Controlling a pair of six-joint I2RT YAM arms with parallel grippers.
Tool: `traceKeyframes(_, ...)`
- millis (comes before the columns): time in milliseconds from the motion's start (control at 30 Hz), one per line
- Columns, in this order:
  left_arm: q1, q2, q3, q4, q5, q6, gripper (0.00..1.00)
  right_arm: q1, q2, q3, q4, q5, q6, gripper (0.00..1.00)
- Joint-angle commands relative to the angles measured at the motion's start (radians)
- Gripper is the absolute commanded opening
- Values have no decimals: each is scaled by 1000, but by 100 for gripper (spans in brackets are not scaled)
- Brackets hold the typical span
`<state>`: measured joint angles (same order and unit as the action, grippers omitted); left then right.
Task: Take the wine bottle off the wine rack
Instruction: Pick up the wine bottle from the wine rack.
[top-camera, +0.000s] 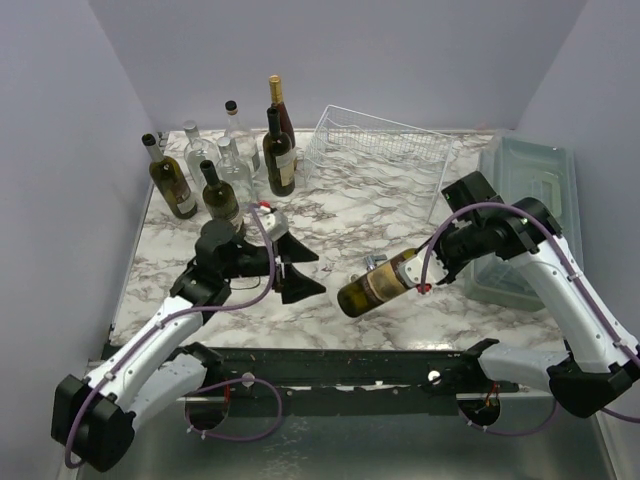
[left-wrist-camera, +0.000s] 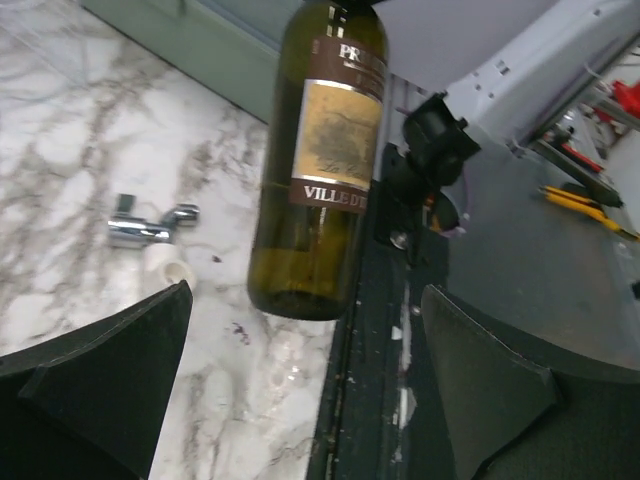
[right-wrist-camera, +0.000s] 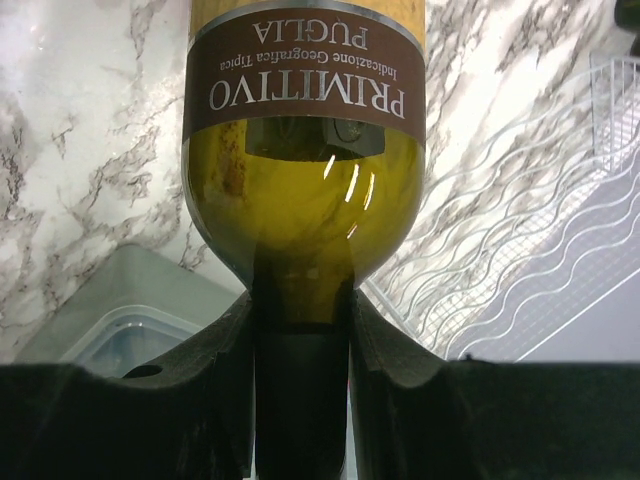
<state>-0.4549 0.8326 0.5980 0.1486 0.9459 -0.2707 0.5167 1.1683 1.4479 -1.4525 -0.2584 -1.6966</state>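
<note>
Top external: wine bottle (top-camera: 382, 285) is clamped at its neck by right gripper (top-camera: 432, 272), apart from wine rack (top-camera: 375, 150); left gripper (top-camera: 303, 269) jaws are spread.

We see the wine bottle (top-camera: 383, 284), olive-green glass with a brown-and-tan label, nearly level, base leftward, neck pinched in the right claw (top-camera: 428, 276). The wine rack (top-camera: 375, 150), white wire, sits well apart behind it.
</note>
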Motion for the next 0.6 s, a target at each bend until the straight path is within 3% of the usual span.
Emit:
traceKeyframes(0,-111,100,33,49,21,-43,99,21,-30,-22,32,-89,-99,0)
traceKeyframes(333,-229,418,168,284,70,-217,99,59,-25,-55,32,-154,-135,0)
traceKeyframes(567,-326,630,292,335,97,-252,99,72,-21,-51,33,-193,-128,0)
